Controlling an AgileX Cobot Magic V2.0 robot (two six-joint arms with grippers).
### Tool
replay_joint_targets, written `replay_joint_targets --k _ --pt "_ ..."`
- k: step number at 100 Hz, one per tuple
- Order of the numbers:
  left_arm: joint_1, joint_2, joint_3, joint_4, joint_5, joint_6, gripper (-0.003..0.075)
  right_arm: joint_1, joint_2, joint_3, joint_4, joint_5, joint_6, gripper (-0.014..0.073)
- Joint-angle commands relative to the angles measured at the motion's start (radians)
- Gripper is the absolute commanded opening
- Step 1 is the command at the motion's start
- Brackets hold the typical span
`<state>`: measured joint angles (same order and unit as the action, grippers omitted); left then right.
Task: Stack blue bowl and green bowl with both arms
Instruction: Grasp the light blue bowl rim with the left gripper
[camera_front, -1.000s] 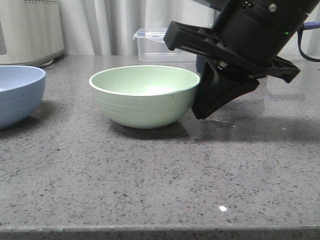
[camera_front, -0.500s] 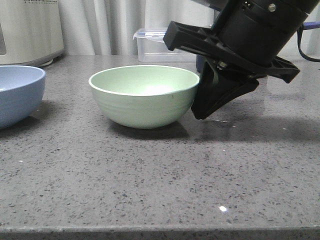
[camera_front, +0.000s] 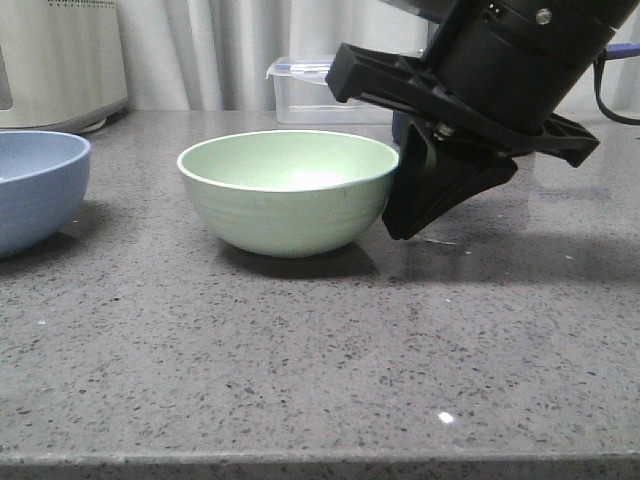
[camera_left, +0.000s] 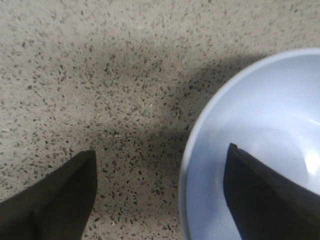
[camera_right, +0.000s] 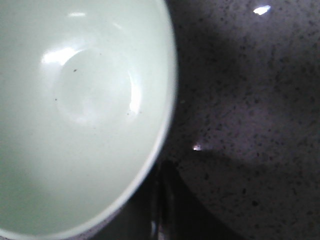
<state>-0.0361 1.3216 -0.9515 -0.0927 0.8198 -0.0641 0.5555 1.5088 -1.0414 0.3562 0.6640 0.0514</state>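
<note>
Two bowls sit on your speckled grey counter (camera_front: 320, 360), well apart: the green bowl (camera_front: 288, 190) upright in the centre of the front view, and the blue bowl (camera_front: 35, 185) cut off by the left edge of that frame. Your right gripper (camera_front: 420, 205) comes down from the upper right of the front view and hangs, jaws shut, just beside the green bowl's right wall; you cannot tell from any view whether it touches the rim, since the right wrist view shows only the bowl's pale inside and a dark shape at the lower middle. Your left gripper (camera_left: 160, 192) appears only in the left wrist view, its jaws spread apart and straddling the blue bowl's rim: one finger (camera_left: 60, 200) lies over the counter at lower left, the other over the bowl's inside at lower right. Behind, at the top of the front view, you see a clear lidded container (camera_front: 320, 95) and a white appliance (camera_front: 60, 60) at upper left.
</note>
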Motion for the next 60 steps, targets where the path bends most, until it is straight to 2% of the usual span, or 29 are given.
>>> replay_joint_targets --k 1,7,15,20,42,44,60 --pt "-0.002 -0.005 -0.038 -0.017 -0.027 0.001 0.0512 0.002 -0.034 -0.022 0.017 -0.036 -0.010 -0.0081" --pt "-0.002 0.004 -0.042 -0.017 -0.024 0.001 0.0506 0.002 -0.034 -0.022 0.017 -0.036 -0.010 -0.0081" --pt "-0.002 0.006 -0.046 -0.019 -0.027 0.001 0.0447 0.002 -0.034 -0.022 0.017 -0.036 -0.010 -0.0081" --pt "-0.002 0.006 -0.046 -0.019 -0.028 0.001 0.0381 0.002 -0.034 -0.022 0.017 -0.036 -0.010 -0.0081" --pt "-0.002 0.006 -0.046 -0.019 -0.028 0.001 -0.0006 0.002 -0.034 -0.022 0.017 -0.037 -0.010 -0.0081" --pt "-0.002 0.006 -0.046 -0.019 -0.028 0.001 -0.0023 0.002 -0.034 -0.022 0.017 -0.037 -0.010 -0.0081" --pt "-0.002 0.006 -0.048 -0.021 -0.021 0.001 -0.0020 0.002 -0.034 -0.022 0.017 -0.038 -0.010 -0.0081"
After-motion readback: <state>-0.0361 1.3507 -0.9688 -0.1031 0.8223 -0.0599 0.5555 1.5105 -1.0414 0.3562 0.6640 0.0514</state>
